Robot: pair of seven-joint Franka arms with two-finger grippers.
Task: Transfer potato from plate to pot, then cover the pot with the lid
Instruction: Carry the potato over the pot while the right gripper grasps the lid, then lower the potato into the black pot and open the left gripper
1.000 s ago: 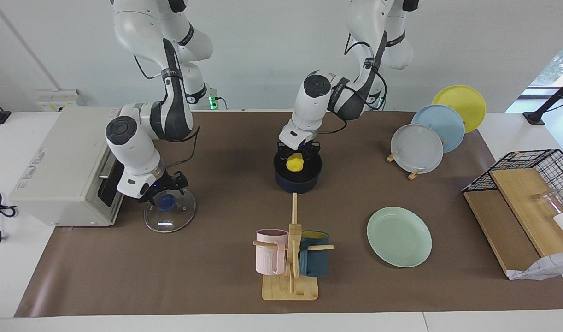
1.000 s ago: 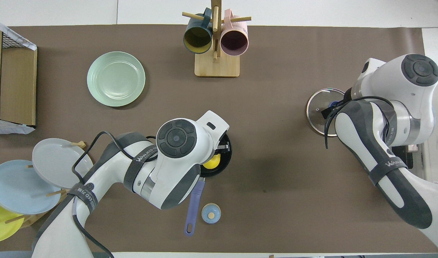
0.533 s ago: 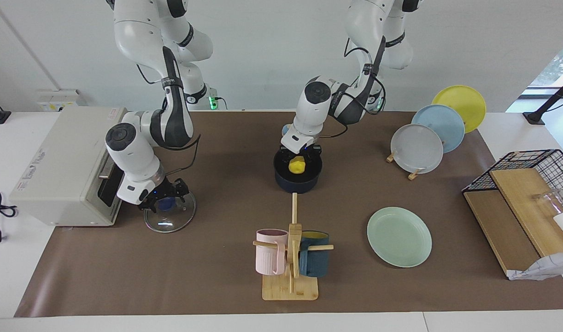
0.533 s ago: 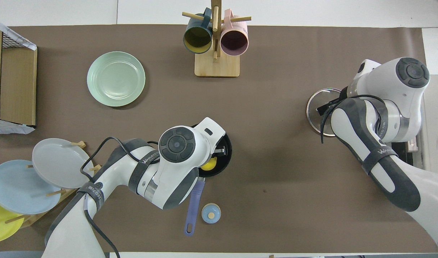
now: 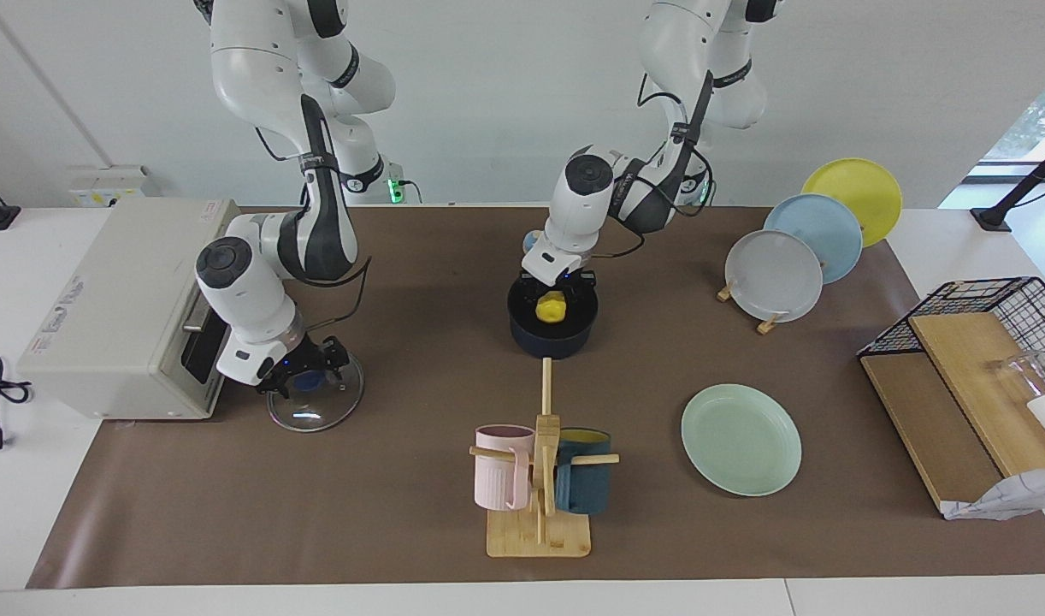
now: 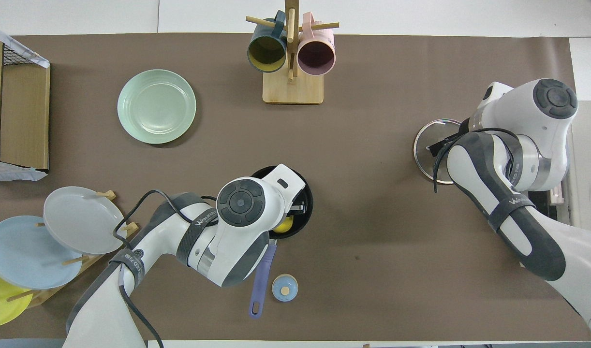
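The yellow potato (image 5: 552, 306) is low inside the dark blue pot (image 5: 553, 340), near the middle of the mat. My left gripper (image 5: 554, 297) reaches down into the pot and is shut on the potato. From overhead, the left hand covers most of the pot (image 6: 306, 194), and only a sliver of the potato (image 6: 285, 224) shows. The pot's handle (image 6: 260, 280) points toward the robots. The mint-green plate (image 5: 740, 438) lies bare, farther from the robots. The glass lid (image 5: 319, 411) rests flat toward the right arm's end. My right gripper (image 5: 305, 376) is down on it, open, straddling the blue knob.
A white appliance (image 5: 116, 299) stands beside the lid. A wooden mug rack (image 5: 540, 513) holds a pink and a teal mug. A rack (image 5: 775, 275) of grey, blue and yellow plates and a wire basket (image 5: 1001, 299) are at the left arm's end. A small bell (image 6: 284, 287) sits by the pot's handle.
The left gripper has sunk lower into the pot with the potato. The right gripper has come down around the lid's knob.
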